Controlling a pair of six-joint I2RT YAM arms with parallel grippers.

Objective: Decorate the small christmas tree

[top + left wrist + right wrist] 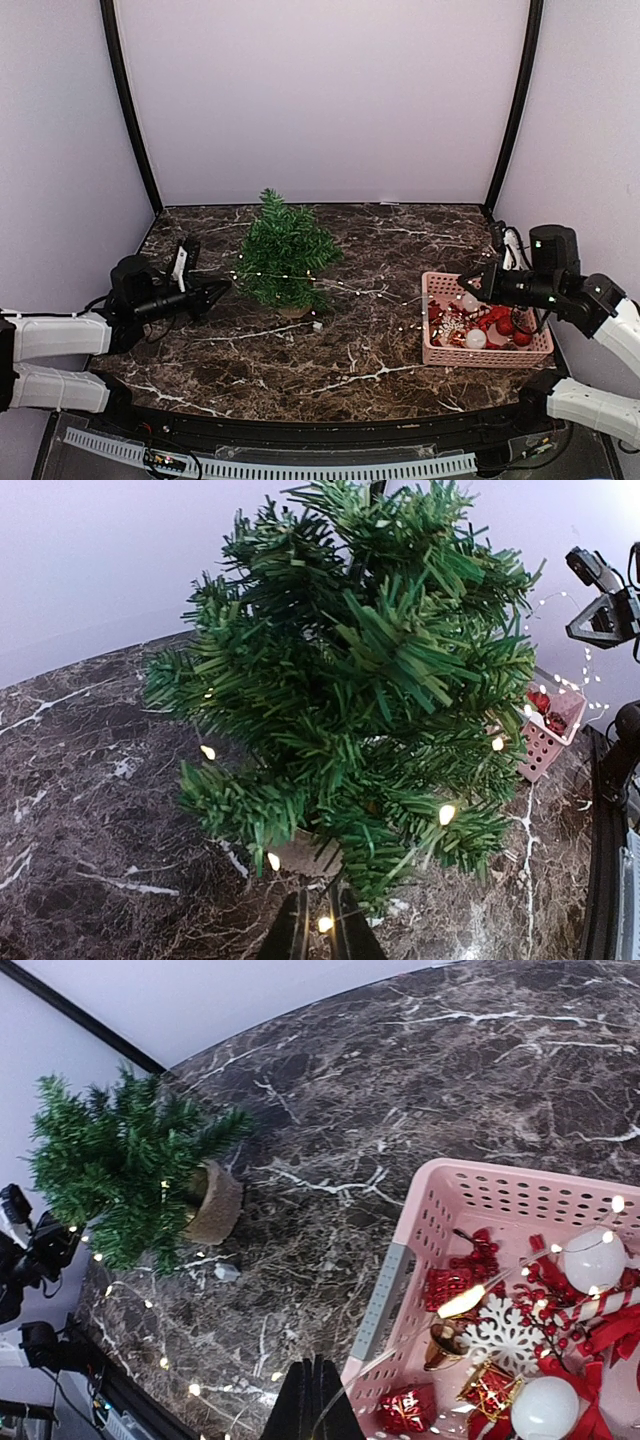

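The small bushy green artificial christmas tree (285, 250) stands mid-frame on the dark marbled table (380, 350), its tan pot mostly buried under branches. Just left of it, the left gripper (222, 288) pinches a thin wire string of tiny lights (460, 1302). At right, over the pink plastic basket (485, 358), the right gripper (465, 283) is clamped on the same wire, which is hard to trace between them.
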